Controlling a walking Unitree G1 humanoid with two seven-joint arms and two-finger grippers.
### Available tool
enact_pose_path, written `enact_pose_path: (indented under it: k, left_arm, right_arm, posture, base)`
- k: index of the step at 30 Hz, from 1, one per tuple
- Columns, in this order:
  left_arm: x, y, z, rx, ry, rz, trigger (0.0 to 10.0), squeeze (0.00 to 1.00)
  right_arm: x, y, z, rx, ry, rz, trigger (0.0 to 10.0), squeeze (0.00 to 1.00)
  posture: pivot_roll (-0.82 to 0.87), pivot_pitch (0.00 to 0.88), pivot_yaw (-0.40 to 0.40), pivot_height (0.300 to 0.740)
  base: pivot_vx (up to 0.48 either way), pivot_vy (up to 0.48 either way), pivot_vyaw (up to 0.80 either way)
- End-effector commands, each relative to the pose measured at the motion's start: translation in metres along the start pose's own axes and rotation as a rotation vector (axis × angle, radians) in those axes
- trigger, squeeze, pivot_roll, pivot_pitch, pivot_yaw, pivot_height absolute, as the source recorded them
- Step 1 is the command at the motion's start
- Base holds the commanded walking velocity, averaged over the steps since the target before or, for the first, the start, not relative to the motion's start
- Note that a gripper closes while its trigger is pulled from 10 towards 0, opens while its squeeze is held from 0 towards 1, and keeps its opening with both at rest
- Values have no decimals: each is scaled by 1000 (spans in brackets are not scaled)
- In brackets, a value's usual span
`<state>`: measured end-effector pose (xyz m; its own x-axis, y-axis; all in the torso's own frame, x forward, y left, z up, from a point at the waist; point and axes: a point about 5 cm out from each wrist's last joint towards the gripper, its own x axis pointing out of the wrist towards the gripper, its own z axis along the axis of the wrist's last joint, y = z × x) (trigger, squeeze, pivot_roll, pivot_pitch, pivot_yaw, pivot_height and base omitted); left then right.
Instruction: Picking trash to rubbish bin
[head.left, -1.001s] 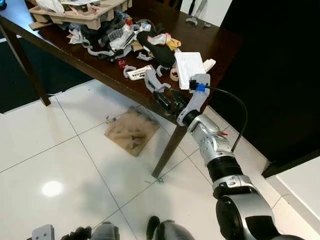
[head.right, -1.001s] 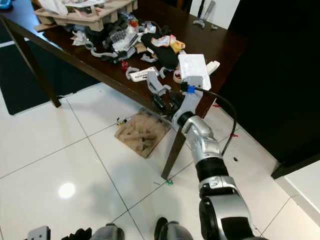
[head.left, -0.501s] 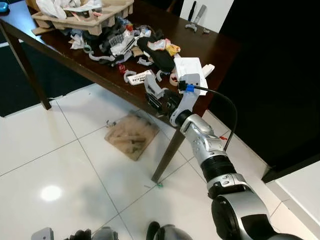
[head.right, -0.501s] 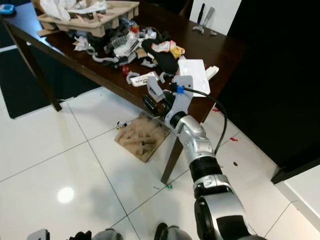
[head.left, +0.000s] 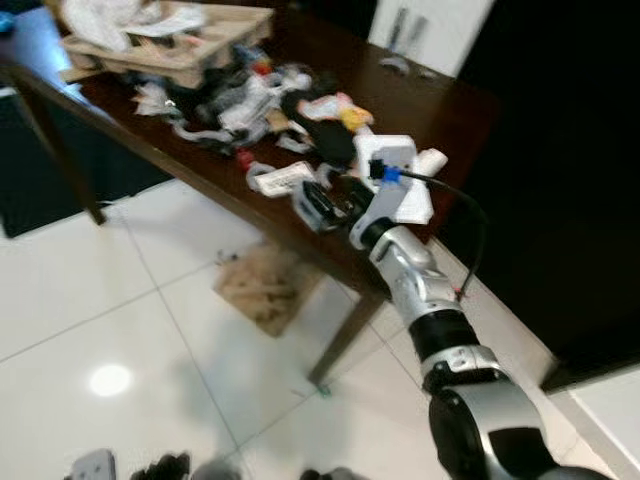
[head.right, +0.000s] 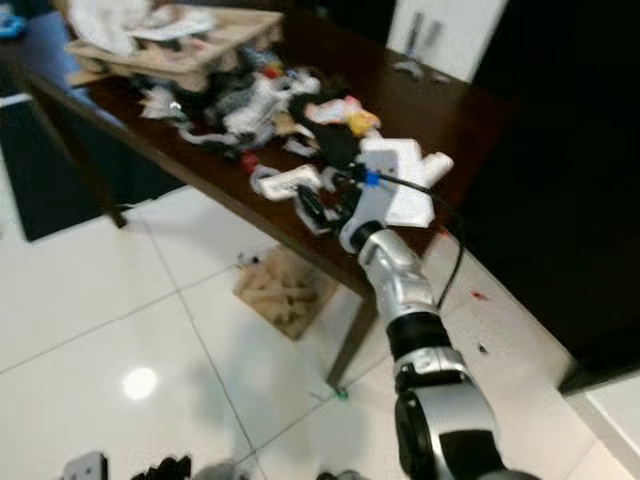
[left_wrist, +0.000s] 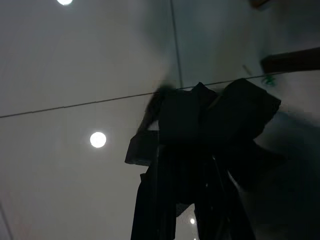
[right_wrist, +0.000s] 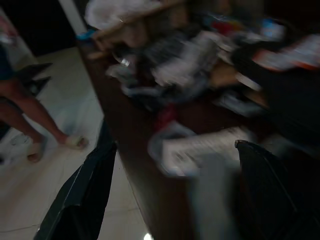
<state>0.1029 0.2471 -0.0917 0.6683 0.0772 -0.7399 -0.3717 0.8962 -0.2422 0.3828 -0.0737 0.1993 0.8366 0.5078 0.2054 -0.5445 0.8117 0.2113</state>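
A heap of trash (head.left: 250, 90) lies on the dark wooden table (head.left: 450, 100): wrappers, grey plastic bits, a black piece. At the heap's near end a white labelled scrap (head.left: 283, 177) rests close to the front edge. My right gripper (head.left: 322, 202) is open at that edge, just beside the scrap. In the right wrist view the blurred white scrap (right_wrist: 200, 147) sits between the two spread black fingers (right_wrist: 82, 195), with nothing held. My left gripper (head.left: 150, 467) hangs low over the white floor.
A cardboard tray (head.left: 170, 40) of rubbish stands at the table's far left. A white box (head.left: 405, 170) lies by my right wrist. A cardboard piece (head.left: 265, 285) lies on the tiles beside the table leg (head.left: 340, 340). A person's legs (right_wrist: 30, 120) stand left of the table.
My right gripper has moved at about the same height above the tabletop, closer to the white scrap. The head view has shifted and blurred.
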Motion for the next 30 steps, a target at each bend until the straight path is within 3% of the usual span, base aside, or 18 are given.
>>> enact_pose_path:
  k: [1,7,14,17,24,27,30]
  left_arm:
    - [-3,1,-9,-8,34,6,10000,0]
    - [-3,1,-11,-16,43,22,10000,0]
    - [-3,-1,-12,-18,46,27,10000,0]
    - [-3,-3,-14,-18,50,17,10000,0]
    - [-4,-3,-17,-24,56,10,10000,0]
    - [-5,-3,-19,-24,66,10,10000,0]
    - [-4,-5,-18,-28,62,-1,10000,0]
  right_arm:
    - [-1,-2,-3,-3,10,-5,10000,0]
    - [1,0,1,-15,4,9,10000,0]
    - [2,4,1,-185,75,49,10000,0]
    - [-1,7,4,-284,169,141,10000,0]
    - [-7,6,23,-286,199,246,10000,0]
    - [-10,6,33,-346,236,279,10000,0]
    - [-7,13,26,-360,284,250,10000,0]
  posture:
    - [251,171,-107,740]
    - [253,172,-111,740]
    - [251,172,-117,740]
    - [249,173,-119,740]
    - [241,173,-119,740]
    - [229,175,-118,740]
    - [228,178,-124,740]
  base:
    - [356,0,0]
    - [114,0,0]
    - [0,0,0]
    - [0,0,0]
    - [0,0,0]
    - [0,0,0]
    - [0,0,0]
